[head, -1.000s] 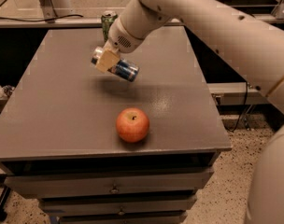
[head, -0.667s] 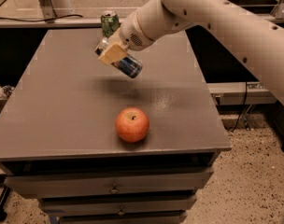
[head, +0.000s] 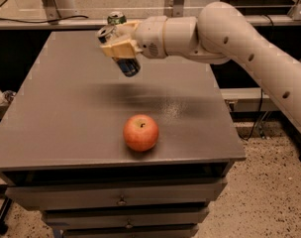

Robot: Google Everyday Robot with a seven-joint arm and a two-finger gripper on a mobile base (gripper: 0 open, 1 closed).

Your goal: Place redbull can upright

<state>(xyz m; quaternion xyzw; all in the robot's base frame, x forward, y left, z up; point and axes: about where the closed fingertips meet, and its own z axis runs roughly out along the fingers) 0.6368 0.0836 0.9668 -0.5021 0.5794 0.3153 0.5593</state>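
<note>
My gripper (head: 118, 47) is above the far middle of the grey table (head: 66, 113), shut on the redbull can (head: 126, 65). The can is blue and silver and hangs tilted in the air, its silver top (head: 105, 32) up and to the left, its blue lower end down and to the right. The cream fingers (head: 122, 48) clamp its middle. The can is well clear of the tabletop and casts a shadow below it.
A red apple (head: 140, 132) sits near the table's front edge. A green patterned can (head: 116, 18) stands at the far edge, just behind my gripper. Drawers (head: 121, 198) are under the tabletop. My arm (head: 249, 48) reaches in from the right.
My gripper has lifted the can higher and turned it from nearly lying flat toward upright. The arm has swung more level across the table.
</note>
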